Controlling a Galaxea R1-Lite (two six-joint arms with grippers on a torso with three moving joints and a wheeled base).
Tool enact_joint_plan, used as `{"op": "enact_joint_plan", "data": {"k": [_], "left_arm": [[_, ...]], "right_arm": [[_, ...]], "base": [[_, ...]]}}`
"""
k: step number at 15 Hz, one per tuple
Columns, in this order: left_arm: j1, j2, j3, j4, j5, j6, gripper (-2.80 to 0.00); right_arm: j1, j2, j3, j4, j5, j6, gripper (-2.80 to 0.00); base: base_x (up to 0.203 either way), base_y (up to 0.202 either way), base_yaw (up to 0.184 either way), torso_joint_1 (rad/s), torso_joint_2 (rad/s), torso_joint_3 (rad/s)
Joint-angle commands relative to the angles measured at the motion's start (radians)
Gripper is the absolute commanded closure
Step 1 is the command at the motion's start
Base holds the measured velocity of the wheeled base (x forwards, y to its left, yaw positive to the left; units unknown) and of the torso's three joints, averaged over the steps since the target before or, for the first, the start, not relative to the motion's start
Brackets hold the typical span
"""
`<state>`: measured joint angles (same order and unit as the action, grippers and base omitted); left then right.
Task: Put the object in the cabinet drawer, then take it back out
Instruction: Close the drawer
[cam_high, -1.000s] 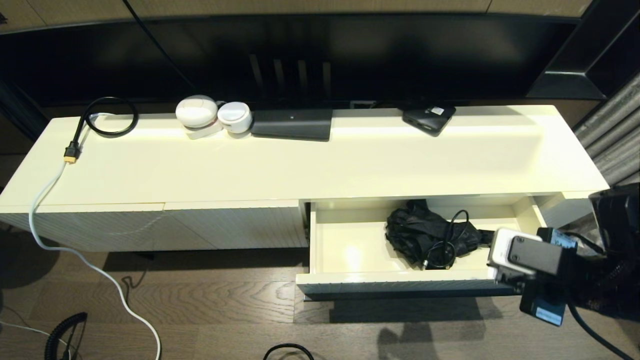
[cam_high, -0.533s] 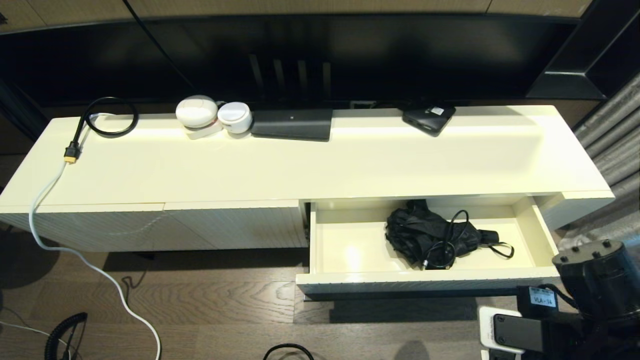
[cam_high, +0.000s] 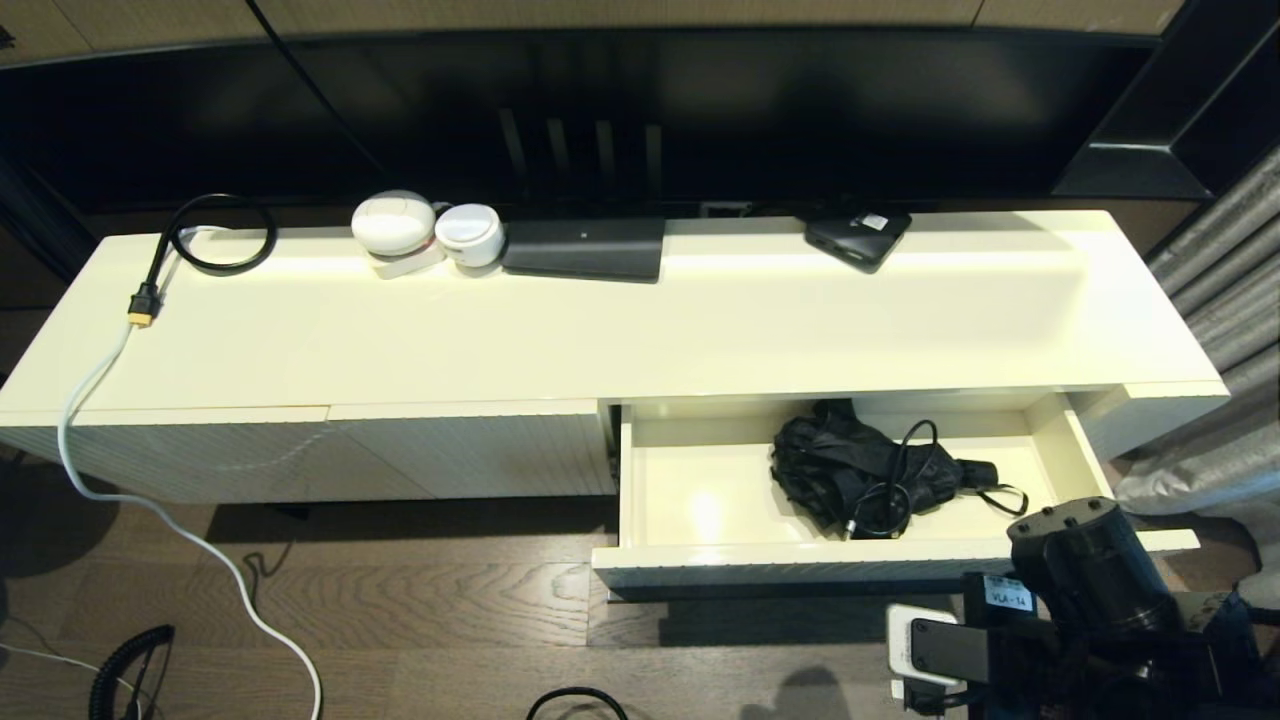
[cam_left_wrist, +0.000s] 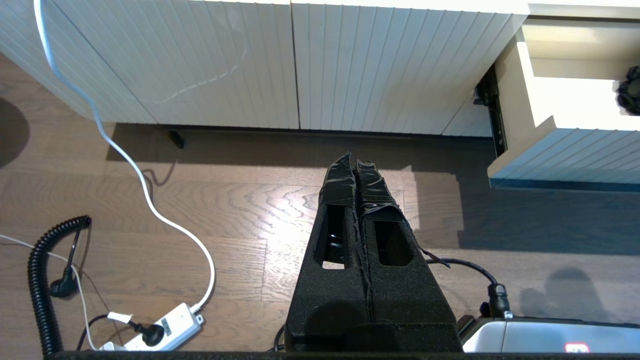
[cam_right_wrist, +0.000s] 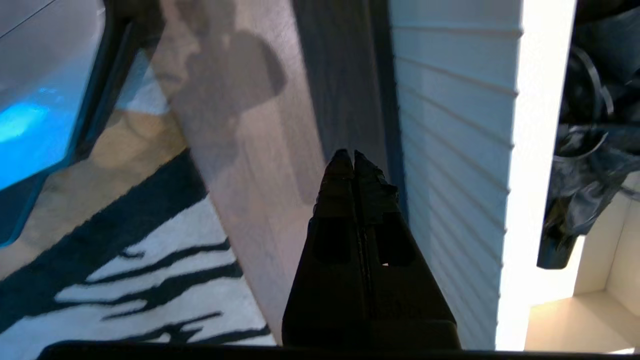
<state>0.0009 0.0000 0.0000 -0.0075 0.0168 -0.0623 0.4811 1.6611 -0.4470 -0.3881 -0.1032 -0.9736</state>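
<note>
Cream drawer (cam_high: 700, 500) open, black object (cam_high: 860, 475) lying inside for retrieval; my right gripper (cam_right_wrist: 348, 156) closed, empty, below its front; left gripper (cam_left_wrist: 356, 162) closed, parked.

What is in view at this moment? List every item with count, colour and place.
cabinet drawer: 1, cream, pulled open at the cabinet's right
folded umbrella: 1, black, lying inside the drawer
ribbed panels: 2, cream, left of the drawer
round devices: 2, white, cabinet top, rear
flat box: 1, black, cabinet top, rear
small box: 1, black, cabinet top, rear
looped cable: 1, black, cabinet top, far left
power strip: 1, white, on the floor
left gripper: shut, over the floor
right gripper: shut, empty, beside the drawer front
</note>
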Motion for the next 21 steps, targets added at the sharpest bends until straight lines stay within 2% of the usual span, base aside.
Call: {"op": "enact_joint_plan", "data": {"k": [1, 7, 11, 14, 21], "left_arm": [[-0.001, 0.000, 0.000, 0.000, 0.000, -0.001, 0.00], [0.000, 0.000, 0.000, 0.000, 0.000, -0.001, 0.00], [0.000, 0.000, 0.000, 0.000, 0.000, -0.001, 0.00], [0.000, 0.000, 0.000, 0.000, 0.000, -0.001, 0.00], [0.000, 0.000, 0.001, 0.000, 0.000, -0.001, 0.00]], "right_arm": [[0.001, 0.077, 0.005, -0.093, -0.008, -0.006, 0.00], [0.007, 0.144, 0.013, -0.281, -0.088, -0.042, 0.00], [0.007, 0.190, 0.003, -0.396, -0.106, -0.043, 0.00], [0.007, 0.248, 0.000, -0.539, -0.113, -0.053, 0.00], [0.002, 0.272, -0.024, -0.605, -0.121, -0.078, 0.00]], "base": [[0.000, 0.000, 0.000, 0.000, 0.00, 0.000], [0.000, 0.000, 0.000, 0.000, 0.00, 0.000], [0.000, 0.000, 0.000, 0.000, 0.00, 0.000], [0.000, 0.000, 0.000, 0.000, 0.00, 0.000], [0.000, 0.000, 0.000, 0.000, 0.00, 0.000]]}}
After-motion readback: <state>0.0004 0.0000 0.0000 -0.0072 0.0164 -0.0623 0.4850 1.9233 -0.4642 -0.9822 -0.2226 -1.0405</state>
